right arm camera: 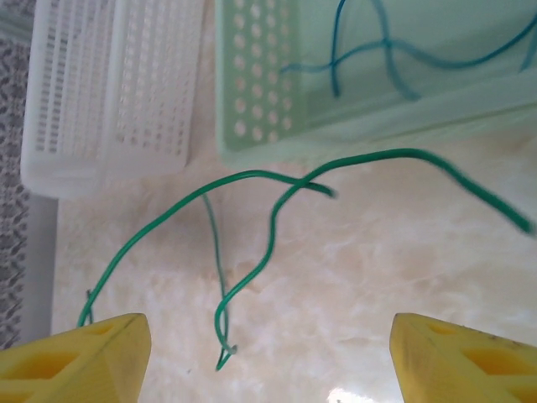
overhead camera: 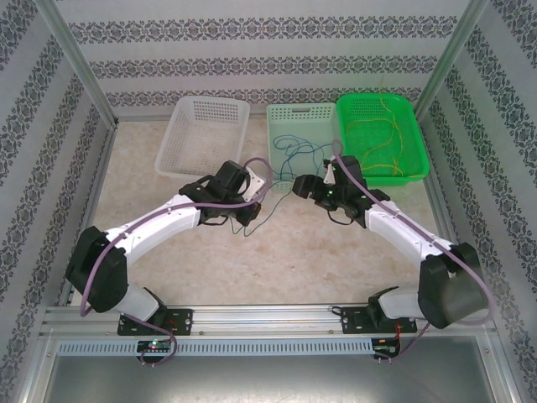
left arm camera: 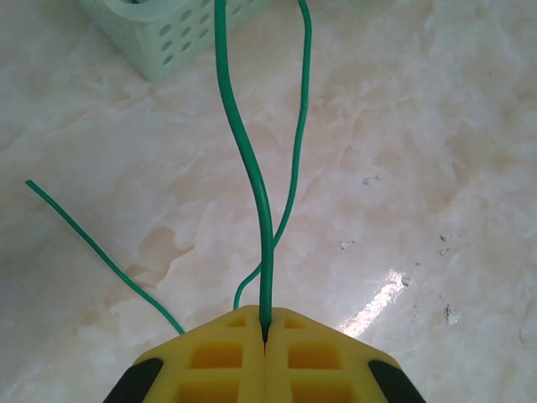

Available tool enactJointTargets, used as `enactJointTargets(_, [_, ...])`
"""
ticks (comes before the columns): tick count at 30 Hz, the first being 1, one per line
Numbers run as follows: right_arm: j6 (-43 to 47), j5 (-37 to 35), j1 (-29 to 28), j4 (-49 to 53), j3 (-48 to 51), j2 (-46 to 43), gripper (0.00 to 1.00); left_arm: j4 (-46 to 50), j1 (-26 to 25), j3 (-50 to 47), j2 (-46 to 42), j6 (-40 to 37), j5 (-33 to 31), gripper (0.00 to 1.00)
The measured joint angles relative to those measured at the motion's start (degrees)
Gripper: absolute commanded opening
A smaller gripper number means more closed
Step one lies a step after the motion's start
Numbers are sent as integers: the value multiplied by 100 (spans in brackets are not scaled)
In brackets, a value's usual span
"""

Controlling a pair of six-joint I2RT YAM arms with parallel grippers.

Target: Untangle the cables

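In the left wrist view my left gripper (left arm camera: 265, 334) is shut on a dark green cable (left arm camera: 248, 159), which runs up from between the yellow pads toward the pale green basket (left arm camera: 164, 38). A second green strand (left arm camera: 92, 245) lies on the table to the left. My right gripper (right arm camera: 268, 369) hangs open above the table, its yellow fingers (right arm camera: 80, 359) wide apart, with looping green cables (right arm camera: 270, 231) lying ahead of it and untouched. From above, the two grippers (overhead camera: 250, 204) (overhead camera: 304, 185) face each other over the green cables (overhead camera: 275, 200).
Three baskets line the far edge: a white basket (overhead camera: 205, 134), a pale green basket (overhead camera: 300, 117) holding blue cables (overhead camera: 295, 151), and a bright green basket (overhead camera: 382, 172) holding yellow cables (overhead camera: 377, 130). Metal frame posts stand at both sides. Marble tabletop lies open toward the near edge.
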State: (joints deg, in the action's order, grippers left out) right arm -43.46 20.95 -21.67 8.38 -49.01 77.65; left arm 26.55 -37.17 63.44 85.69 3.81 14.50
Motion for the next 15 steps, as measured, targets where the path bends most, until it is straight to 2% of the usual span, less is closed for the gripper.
enactJointTargets(6, [-341,354,-109,-234,-96,286,75,7,-164,0,107,-153,-109,0])
enactJointTargets(15, [-745,496,-254,-638,-149,601,71,-55,-190,-13,105,-192,-273,0])
